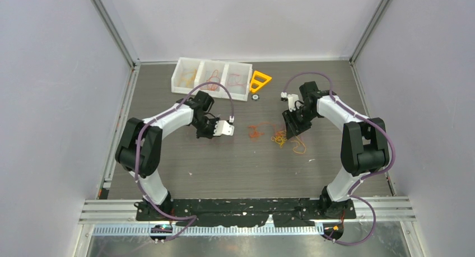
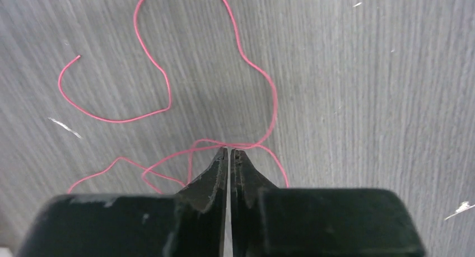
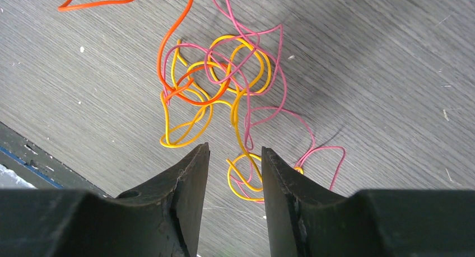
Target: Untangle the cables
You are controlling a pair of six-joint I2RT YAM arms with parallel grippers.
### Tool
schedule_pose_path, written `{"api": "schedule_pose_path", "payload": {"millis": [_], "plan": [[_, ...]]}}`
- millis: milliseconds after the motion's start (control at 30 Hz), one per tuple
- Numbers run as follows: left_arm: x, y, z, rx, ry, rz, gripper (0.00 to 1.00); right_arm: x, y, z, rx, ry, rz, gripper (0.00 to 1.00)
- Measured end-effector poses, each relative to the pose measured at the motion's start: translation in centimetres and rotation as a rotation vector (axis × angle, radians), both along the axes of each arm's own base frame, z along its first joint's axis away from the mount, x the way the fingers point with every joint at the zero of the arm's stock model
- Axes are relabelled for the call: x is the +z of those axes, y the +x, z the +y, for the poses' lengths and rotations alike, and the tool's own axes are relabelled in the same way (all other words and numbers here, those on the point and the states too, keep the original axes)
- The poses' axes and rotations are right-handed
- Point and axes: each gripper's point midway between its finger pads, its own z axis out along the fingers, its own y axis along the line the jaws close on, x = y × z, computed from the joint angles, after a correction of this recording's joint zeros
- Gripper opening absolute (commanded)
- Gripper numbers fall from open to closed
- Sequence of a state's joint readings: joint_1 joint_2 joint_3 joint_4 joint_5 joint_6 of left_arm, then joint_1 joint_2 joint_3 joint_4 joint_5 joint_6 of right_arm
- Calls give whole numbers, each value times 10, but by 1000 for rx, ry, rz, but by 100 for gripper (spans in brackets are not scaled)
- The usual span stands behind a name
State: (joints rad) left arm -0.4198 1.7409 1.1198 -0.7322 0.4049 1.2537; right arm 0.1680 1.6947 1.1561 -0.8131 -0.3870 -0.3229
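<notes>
In the left wrist view one thin red cable (image 2: pixel 275 103) lies in loose curls on the grey table. My left gripper (image 2: pixel 229 150) is shut, with two runs of that cable meeting right at its fingertips. From above, the left gripper (image 1: pixel 206 134) is down at the table, left of centre. The tangled cables (image 3: pixel 224 80) form a clump of yellow, pink and orange strands. My right gripper (image 3: pixel 235 150) stands open just above the clump, and a small yellow loop (image 3: pixel 228 174) lies on the table between its fingers. Seen from above, the right gripper (image 1: pixel 290 129) is over the clump (image 1: pixel 280 138).
A white tray (image 1: pixel 175 83) with three compartments holding strands stands at the back. Beside it are an orange-yellow plastic triangle (image 1: pixel 261 81) and a small round part (image 1: pixel 255 97). A loose orange-red strand (image 1: pixel 256 132) lies between the arms, and more strands (image 1: pixel 300 148) trail right of the clump.
</notes>
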Motion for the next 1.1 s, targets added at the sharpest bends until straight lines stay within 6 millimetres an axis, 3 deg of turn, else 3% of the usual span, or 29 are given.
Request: {"api": "schedule_pose_path", "payload": {"millis": [200, 233, 300, 433, 467, 667, 867, 1033, 1100], "plan": [[8, 2, -1, -16, 17, -17, 0, 0, -2, 0, 0, -1, 7, 45], [12, 0, 0, -16, 17, -15, 7, 0, -2, 0, 0, -1, 7, 45], [24, -2, 1, -17, 13, -22, 44, 0, -2, 0, 0, -1, 7, 45], [45, -6, 1, -30, -2, -44, 87, 1, -2, 0, 1, 3, 10, 45], [47, -8, 3, -30, 0, -43, 91, 1, -2, 1, 2, 5, 10, 45], [29, -10, 8, 17, 65, -54, 89, 2, -2, 2, 3, 13, 10, 45], [4, -2, 0, 63, 120, -62, 83, 3, -1, 3, 4, 15, 8, 45], [-15, -3, -4, 88, 163, 9, 61, 3, -2, 2, 4, 14, 10, 45], [-15, 0, -5, 98, 169, 11, 47, 3, -2, 2, 4, 14, 11, 45]]}}
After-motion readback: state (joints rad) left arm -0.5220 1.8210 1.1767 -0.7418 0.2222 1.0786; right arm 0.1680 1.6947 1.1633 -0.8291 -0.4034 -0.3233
